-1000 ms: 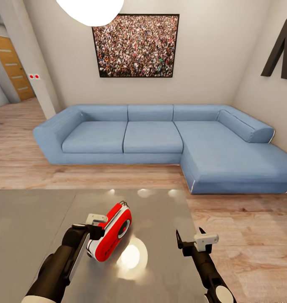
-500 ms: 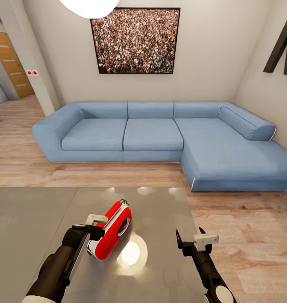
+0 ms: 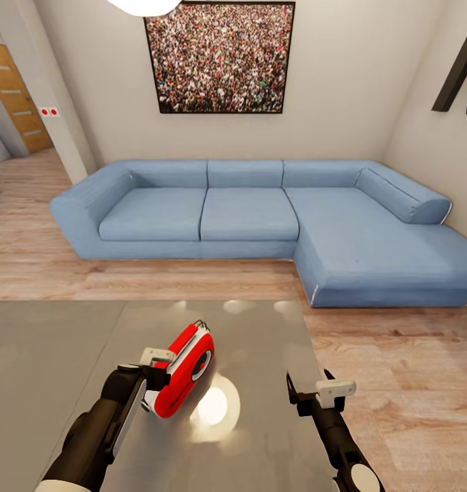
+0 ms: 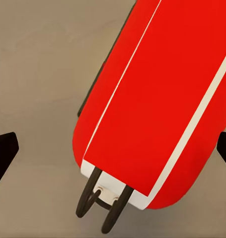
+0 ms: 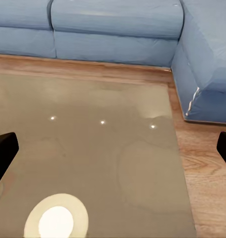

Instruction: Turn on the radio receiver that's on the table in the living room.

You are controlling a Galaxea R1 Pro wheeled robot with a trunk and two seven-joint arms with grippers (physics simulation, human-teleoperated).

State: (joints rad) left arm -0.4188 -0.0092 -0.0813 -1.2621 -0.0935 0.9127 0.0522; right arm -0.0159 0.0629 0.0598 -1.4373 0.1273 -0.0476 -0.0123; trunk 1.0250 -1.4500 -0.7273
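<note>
The red radio receiver (image 3: pixel 182 372) with white sides rests tilted on the glossy grey table (image 3: pixel 48 355), its grey dial facing right. My left gripper (image 3: pixel 153 374) sits right against its left side. In the left wrist view the radio receiver's red back (image 4: pixel 152 99) and its handle (image 4: pixel 103 201) lie between the spread fingertips (image 4: pixel 3 151), so the left gripper (image 4: pixel 113 148) is open. My right gripper (image 3: pixel 308 388) hovers open over the table's right part, nothing between its fingers (image 5: pixel 3 151).
A blue L-shaped sofa (image 3: pixel 260 212) stands beyond the table on the wood floor (image 3: pixel 411 369), with its chaise at right. On the beige wall hang a crowd picture (image 3: pixel 219 58) and a dark letter (image 3: pixel 459 75). A wooden door (image 3: pixel 14 96) is far left.
The whole view has shifted a little, with the wall picture and sofa higher in frame: the camera moved. Both arms and the radio keep their places relative to each other.
</note>
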